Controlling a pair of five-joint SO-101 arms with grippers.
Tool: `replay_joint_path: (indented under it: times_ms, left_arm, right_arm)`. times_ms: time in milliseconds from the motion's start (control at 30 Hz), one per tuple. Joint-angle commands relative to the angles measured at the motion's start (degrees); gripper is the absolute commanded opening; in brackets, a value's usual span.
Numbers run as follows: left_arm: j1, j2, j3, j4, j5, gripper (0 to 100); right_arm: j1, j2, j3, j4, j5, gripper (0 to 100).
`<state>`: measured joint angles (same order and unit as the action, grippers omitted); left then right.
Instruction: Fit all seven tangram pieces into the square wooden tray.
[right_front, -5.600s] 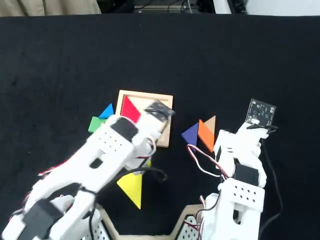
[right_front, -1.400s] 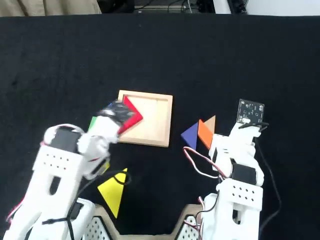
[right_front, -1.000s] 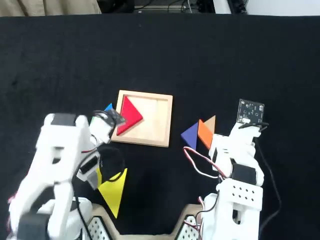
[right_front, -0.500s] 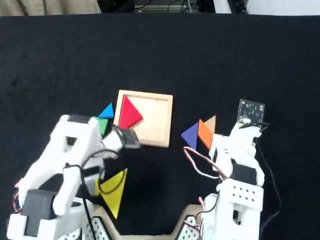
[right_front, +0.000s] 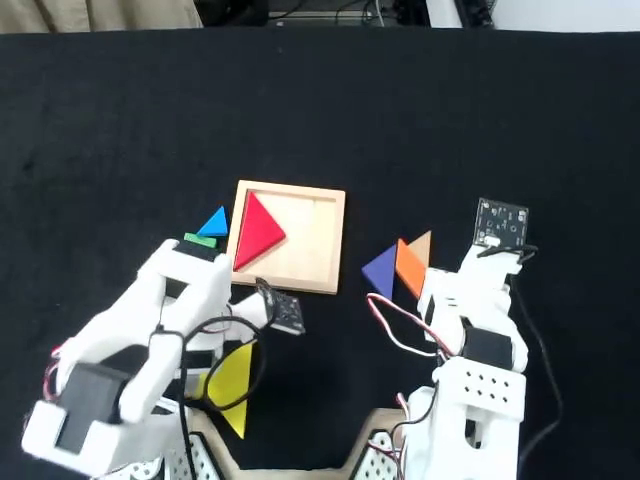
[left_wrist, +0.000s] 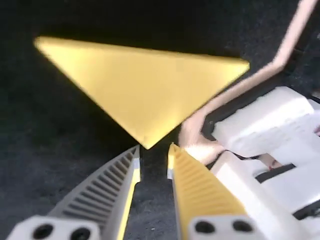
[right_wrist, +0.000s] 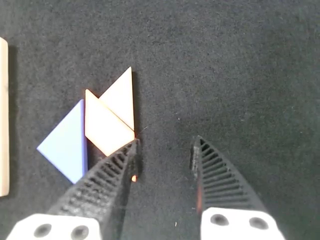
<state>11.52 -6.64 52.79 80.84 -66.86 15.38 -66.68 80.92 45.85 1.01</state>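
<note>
The square wooden tray (right_front: 310, 250) holds one red triangle (right_front: 257, 232) in its left half. A large yellow triangle (right_front: 236, 386) (left_wrist: 140, 95) lies near the table's front, one corner just beyond my left gripper (left_wrist: 153, 149), which is open by a narrow gap and holds nothing. A blue triangle (right_front: 213, 223) and a green piece (right_front: 200, 240) lie left of the tray. Right of it lie a purple triangle (right_front: 382, 268) (right_wrist: 65, 142), an orange piece (right_front: 411, 268) (right_wrist: 102, 125) and a tan triangle (right_front: 423, 245) (right_wrist: 120, 100). My right gripper (right_wrist: 166, 145) is open and empty beside the orange piece.
Black cloth covers the table (right_front: 420, 110). The left arm (right_front: 150, 340) hides part of the green piece and of the yellow triangle. The right arm (right_front: 480, 330) stands at the front right, and the arms' white bases (right_front: 380, 455) sit at the front edge.
My left arm has drawn back from the tray toward the table's front, down over the yellow triangle, leaving the red triangle in the tray. The right arm has kept still over the last second.
</note>
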Motion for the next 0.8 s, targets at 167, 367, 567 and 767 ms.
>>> replay_joint_path:
  times_ms: [167, 367, 567, 767]
  left_arm:
    - [1.10, 16.97, -14.46, 1.23, 4.31, 10]
    - [7.87, 16.26, -18.86, 0.62, 10.73, 10]
    - [12.35, 14.51, -23.43, -6.42, 23.03, 10]
    - [12.62, 14.24, -30.73, -7.21, 33.67, 10]
  right_arm:
    - [0.62, -1.27, -2.42, 0.18, 0.44, 16.6]
    - [0.62, -1.27, -2.51, 0.18, 0.44, 16.6]
    - [0.62, -1.27, -2.51, 0.26, 0.44, 16.6]
    - [0.62, -1.27, -2.68, 0.35, 0.44, 16.6]
